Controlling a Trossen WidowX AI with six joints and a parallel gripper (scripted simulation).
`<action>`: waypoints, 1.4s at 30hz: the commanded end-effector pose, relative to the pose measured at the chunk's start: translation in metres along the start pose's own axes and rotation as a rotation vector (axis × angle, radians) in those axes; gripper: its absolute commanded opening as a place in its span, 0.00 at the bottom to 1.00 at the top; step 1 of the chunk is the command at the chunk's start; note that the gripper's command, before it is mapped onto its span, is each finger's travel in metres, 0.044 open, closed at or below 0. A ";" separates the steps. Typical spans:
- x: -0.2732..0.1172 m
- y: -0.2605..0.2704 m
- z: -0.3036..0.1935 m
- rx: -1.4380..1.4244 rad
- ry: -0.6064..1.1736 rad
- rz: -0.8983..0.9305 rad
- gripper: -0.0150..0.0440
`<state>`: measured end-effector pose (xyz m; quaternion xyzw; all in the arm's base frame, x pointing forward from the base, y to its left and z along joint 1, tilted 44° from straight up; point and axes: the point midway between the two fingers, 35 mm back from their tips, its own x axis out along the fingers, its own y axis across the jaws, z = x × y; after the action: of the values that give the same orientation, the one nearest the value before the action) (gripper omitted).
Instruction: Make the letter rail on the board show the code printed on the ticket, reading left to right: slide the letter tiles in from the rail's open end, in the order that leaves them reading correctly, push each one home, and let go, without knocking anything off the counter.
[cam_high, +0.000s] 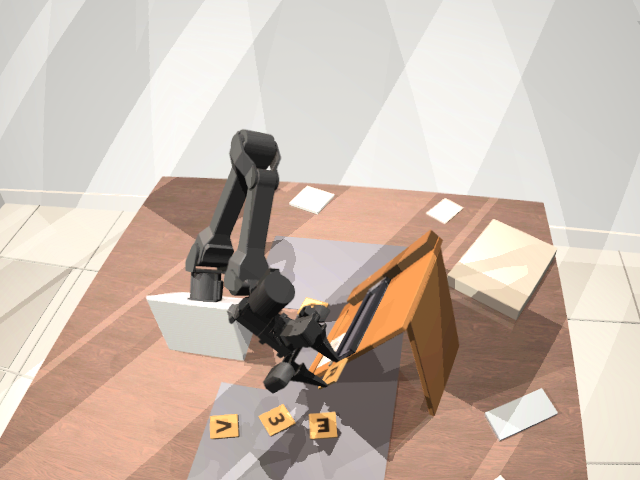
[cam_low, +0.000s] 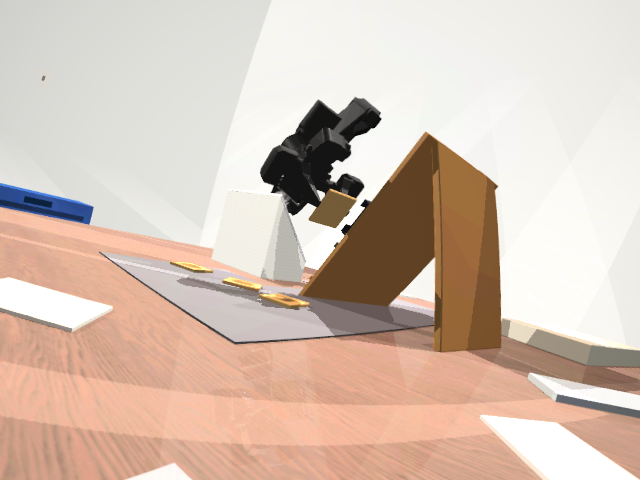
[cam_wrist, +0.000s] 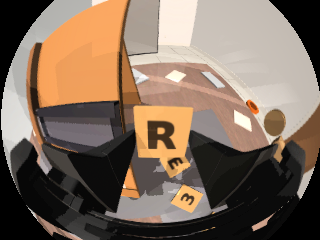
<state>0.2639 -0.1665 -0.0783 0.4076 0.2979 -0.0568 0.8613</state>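
My gripper (cam_high: 332, 372) (cam_wrist: 162, 134) is shut on the R tile (cam_low: 332, 208) (cam_wrist: 162, 120), held in the air just off the near, lower end of the dark rail (cam_high: 364, 316) (cam_wrist: 77, 131). The rail lies on the sloping orange board (cam_high: 408, 302) (cam_low: 379, 253) (cam_wrist: 82, 67); no tile shows in it. A tile reading like V (cam_high: 223, 426) (cam_low: 191, 267), a 3 tile (cam_high: 277, 419) (cam_wrist: 187, 198) and an E-like tile (cam_high: 323, 425) (cam_wrist: 175, 163) lie on the mat. Another tile (cam_high: 313, 303) is partly hidden behind the gripper. The white ticket (cam_high: 337, 343) is mostly hidden, its code unreadable.
The grey mat (cam_high: 361, 449) (cam_low: 232, 328) reaches under the board. A white wedge-shaped block (cam_high: 201, 328) (cam_low: 245, 232) stands by the arm's base. A thick cream slab (cam_high: 501, 263) lies right of the board. Flat white pieces (cam_high: 311, 199) (cam_high: 444, 210) (cam_high: 522, 414) lie around the counter.
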 end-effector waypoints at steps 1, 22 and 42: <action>0.000 0.003 0.001 -0.002 -0.003 -0.001 0.25; 0.000 0.014 0.001 -0.002 -0.003 -0.001 0.25; 0.000 0.024 0.001 -0.001 -0.003 -0.001 0.25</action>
<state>0.2713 -0.1523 -0.0646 0.4082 0.2981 -0.0567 0.8610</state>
